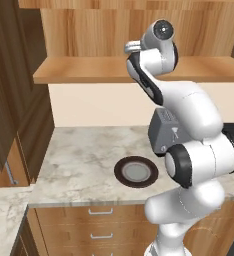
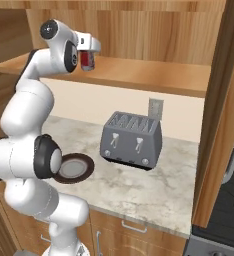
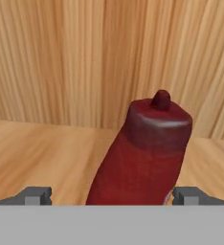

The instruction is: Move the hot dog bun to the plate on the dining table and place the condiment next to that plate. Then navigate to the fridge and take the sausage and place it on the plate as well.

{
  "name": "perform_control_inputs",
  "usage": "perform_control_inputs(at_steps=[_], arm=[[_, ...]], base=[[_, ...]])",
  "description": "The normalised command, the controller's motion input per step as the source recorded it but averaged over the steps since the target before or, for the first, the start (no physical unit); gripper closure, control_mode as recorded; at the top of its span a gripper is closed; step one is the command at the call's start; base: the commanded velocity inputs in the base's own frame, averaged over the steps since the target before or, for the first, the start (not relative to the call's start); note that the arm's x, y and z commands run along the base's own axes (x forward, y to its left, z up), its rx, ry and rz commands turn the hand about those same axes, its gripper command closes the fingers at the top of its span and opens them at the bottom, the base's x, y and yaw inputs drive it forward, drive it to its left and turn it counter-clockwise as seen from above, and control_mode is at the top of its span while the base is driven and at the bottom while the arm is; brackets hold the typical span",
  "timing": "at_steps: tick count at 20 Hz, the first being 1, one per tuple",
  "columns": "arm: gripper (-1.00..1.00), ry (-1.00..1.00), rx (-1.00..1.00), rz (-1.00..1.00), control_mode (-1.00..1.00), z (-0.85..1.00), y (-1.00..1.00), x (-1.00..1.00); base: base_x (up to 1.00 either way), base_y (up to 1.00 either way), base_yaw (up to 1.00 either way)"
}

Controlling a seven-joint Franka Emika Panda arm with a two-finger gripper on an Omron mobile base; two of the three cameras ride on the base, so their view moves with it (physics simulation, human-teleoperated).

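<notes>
The condiment (image 3: pixel 142 153), a red tapered bottle with a small nub on its top, stands on a wooden shelf (image 2: pixel 139 75) against a wood back wall. It looks tilted in the hand view. My gripper (image 3: pixel 111 196) is open wide, and the bottle's lower body sits between the two fingertips (image 3: pixel 33 195) without either touching it. In the right base view the condiment (image 2: pixel 88 62) shows just below my raised hand. The hot dog bun, the dining table, the fridge and the sausage are out of view.
Below the shelf runs a marbled counter (image 1: pixel 79 160) with a dark brown-rimmed round plate (image 1: pixel 136 172) and a grey toaster (image 2: pixel 131 140). Wooden drawers (image 1: pixel 100 225) sit under it. A tall wood panel (image 2: pixel 219 125) and a dark stove (image 2: pixel 224 220) stand at the right.
</notes>
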Motion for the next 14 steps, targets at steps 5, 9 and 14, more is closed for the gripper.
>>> perform_control_inputs(at_steps=[5, 9, 14], arm=[[-1.00, -0.02, 0.00, 0.00, -1.00, -0.06, 0.00, 0.25], [1.00, -0.05, 0.00, 0.00, -1.00, -0.08, -0.02, 0.12], [1.00, -0.09, 0.00, 0.00, -1.00, -0.01, -0.05, -0.05]], base=[[0.00, 0.00, 0.00], [0.00, 0.00, 0.00], [0.00, 0.00, 0.00]])
